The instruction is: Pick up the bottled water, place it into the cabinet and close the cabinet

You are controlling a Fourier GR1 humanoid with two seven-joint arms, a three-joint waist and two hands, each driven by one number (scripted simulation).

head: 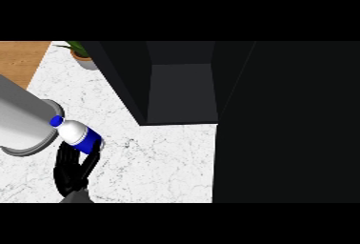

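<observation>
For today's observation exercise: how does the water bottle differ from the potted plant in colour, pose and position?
The water bottle is white with a blue cap and band; the potted plant has green leaves in a grey pot. The bottle is tilted and sits against the left hand; the plant stands upright, untouched. The bottle is left of the dark cabinet opening, nearer the robot; the plant is at the far corner. Both are above the white marble counter.
</observation>
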